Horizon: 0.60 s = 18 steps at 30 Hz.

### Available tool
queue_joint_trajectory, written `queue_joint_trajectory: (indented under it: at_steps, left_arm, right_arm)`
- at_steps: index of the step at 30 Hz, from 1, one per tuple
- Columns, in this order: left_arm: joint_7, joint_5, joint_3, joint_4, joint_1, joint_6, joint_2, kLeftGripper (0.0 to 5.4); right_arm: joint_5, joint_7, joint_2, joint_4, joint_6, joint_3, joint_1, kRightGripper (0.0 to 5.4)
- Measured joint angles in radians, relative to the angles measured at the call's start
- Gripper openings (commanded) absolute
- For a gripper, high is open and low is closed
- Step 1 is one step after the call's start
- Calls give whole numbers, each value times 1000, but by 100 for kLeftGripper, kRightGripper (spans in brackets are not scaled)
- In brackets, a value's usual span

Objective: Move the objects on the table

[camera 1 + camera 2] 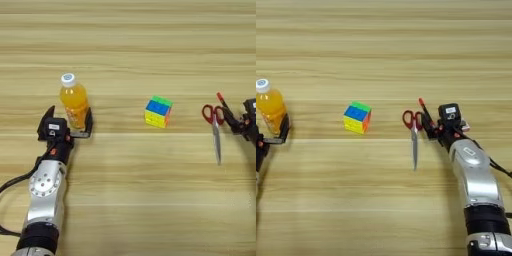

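Fingers (89,121) on the left gripper (67,122) are spread pretty wide, one black prong on each side of the bottle (74,102), which stands upright at the left of the frame with its base between them; can't tell if either prong actually touches it. It's a small clear bottle of orange drink with a white cap, and there's a bluish mark on top of the cap that's too small to read. Over at the right, the right gripper (430,126) sits at the pen (424,113), a thin black one with a red cap lying tilted, red end pointing toward the top. Whether those fingers are clamped on it I honestly can't tell. Scissors (414,135) with red handles lie just beside the pen, blades pointing toward the bottom. A colourful puzzle cube (357,117) sits mid-frame on the wooden table (381,45), well apart from both grippers.
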Motion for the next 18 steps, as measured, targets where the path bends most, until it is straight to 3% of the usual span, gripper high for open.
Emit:
queue_joint_trajectory:
  at_steps: [11, 18]
  left_arm:
    - [0, -4, 0, 0, 0, 0, 1, 540]
    - [1, -4, -1, 0, 0, 1, 1, 540]
  right_arm:
    - [-1, -32, -44, 79, -55, -53, -25, 529]
    - [-1, -31, -70, 149, -79, -73, -49, 536]
